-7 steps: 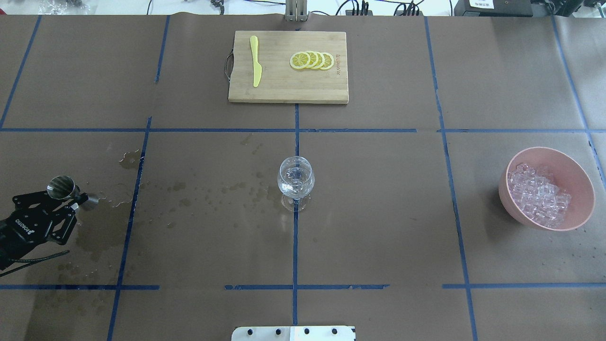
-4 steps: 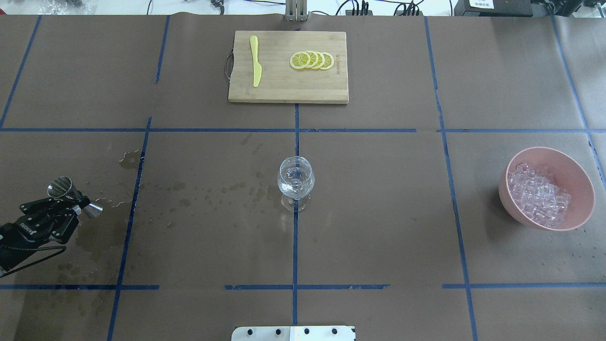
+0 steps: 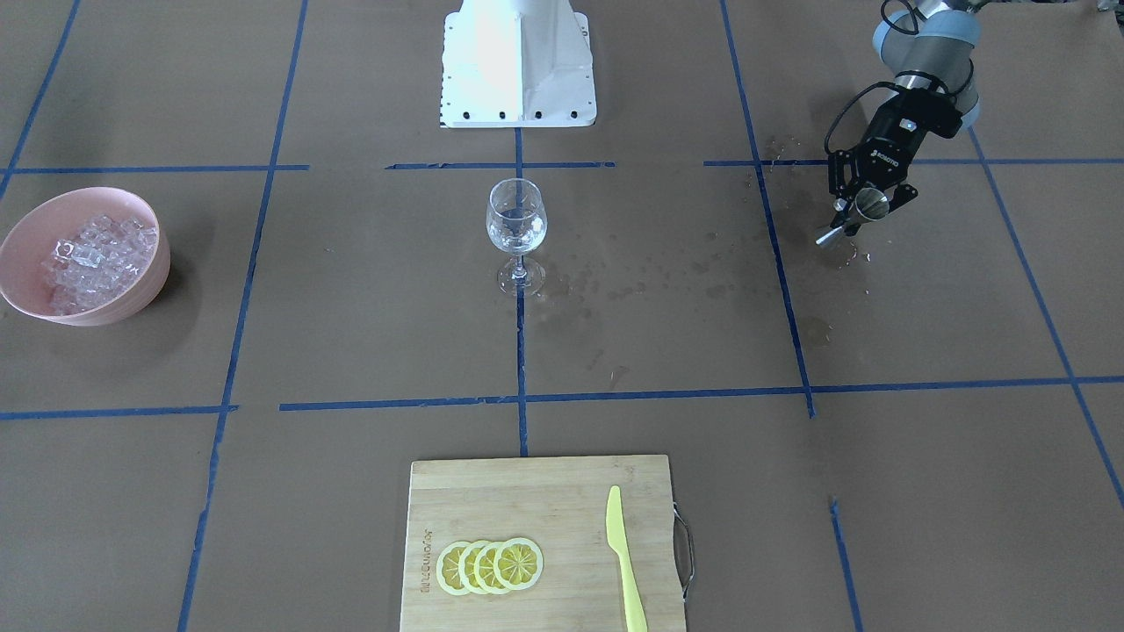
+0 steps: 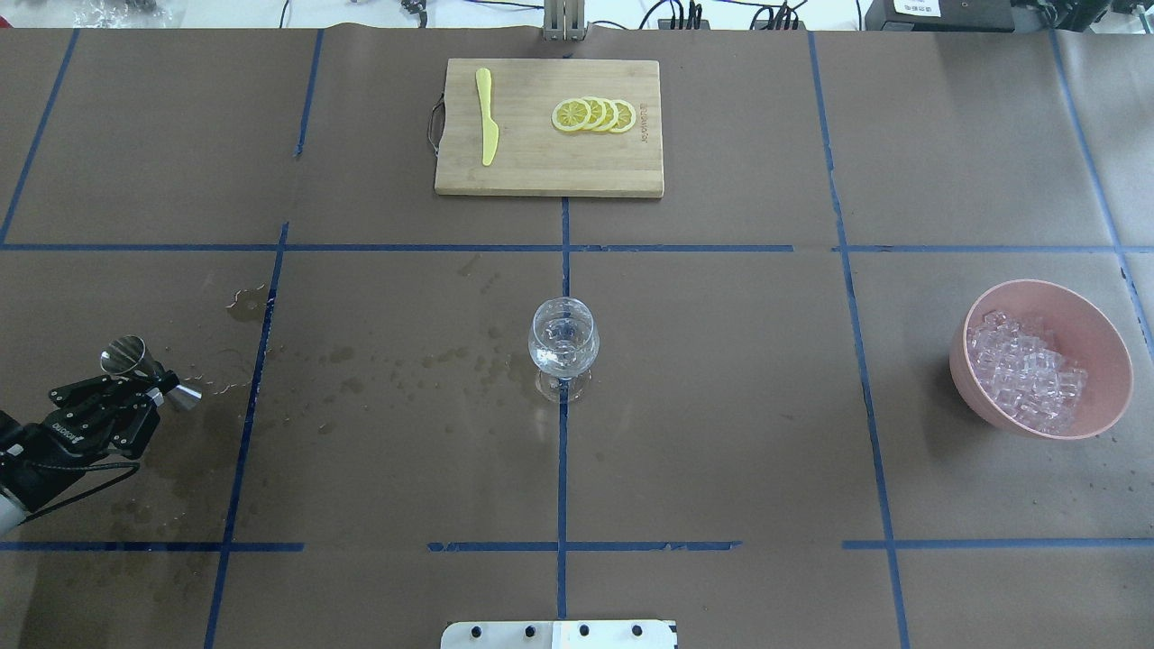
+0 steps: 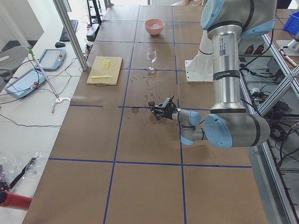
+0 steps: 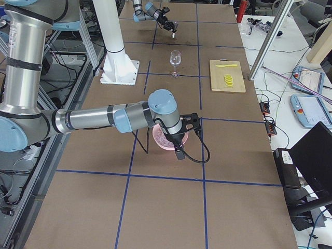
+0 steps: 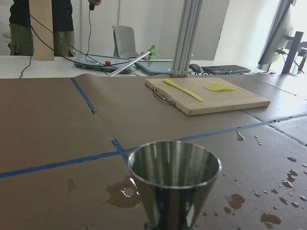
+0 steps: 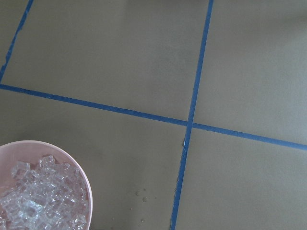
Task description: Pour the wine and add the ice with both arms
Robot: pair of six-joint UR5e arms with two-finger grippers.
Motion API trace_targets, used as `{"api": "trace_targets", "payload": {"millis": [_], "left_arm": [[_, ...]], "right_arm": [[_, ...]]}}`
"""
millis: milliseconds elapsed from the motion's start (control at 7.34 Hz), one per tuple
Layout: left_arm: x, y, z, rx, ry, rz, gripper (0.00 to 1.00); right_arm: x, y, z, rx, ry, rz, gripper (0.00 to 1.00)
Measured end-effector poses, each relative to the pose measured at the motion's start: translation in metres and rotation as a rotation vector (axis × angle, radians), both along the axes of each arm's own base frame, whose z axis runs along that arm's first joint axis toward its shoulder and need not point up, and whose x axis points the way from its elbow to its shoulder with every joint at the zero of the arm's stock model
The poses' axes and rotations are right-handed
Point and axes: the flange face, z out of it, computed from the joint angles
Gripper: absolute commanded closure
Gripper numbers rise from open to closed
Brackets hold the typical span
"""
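the left claw [image 4: 151, 386] is clamping tight on the waist of the steel jigger [image 4: 124, 355], holding it tilted over the counter's [image 4: 721, 406] far left end. it is well apart from the wine glass [image 4: 563, 341], where a little near-colourless wine [image 3: 516, 233] seems to be sitting. the ice [image 4: 1023, 377] is lying heaped in the pink bowl [image 4: 1102, 347] far to the right. the right claw [image 6: 193, 122] is hanging just beside that bowl, making the right arm [image 6: 104, 118] by far the nearer for the ice. that claw is open.

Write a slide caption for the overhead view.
Left gripper holds a steel jigger; glass stands mid-table; bowl of ice sits right.
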Motion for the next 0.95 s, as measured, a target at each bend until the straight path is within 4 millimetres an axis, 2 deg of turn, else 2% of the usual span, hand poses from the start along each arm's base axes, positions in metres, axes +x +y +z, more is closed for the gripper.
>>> {"api": "trace_targets", "payload": {"millis": [545, 953], "left_arm": [[0.028, -0.005, -0.01, 0.002, -0.024, -0.013, 1.0], [0.041, 0.001, -0.014, 0.003, -0.027, 0.008, 0.97]], "right_arm": [[0.0, 0.001, 0.0, -0.001, 0.0, 0.0, 0.0], [0.0, 0.001, 0.002, -0.005, 0.0, 0.0, 0.0]]}}
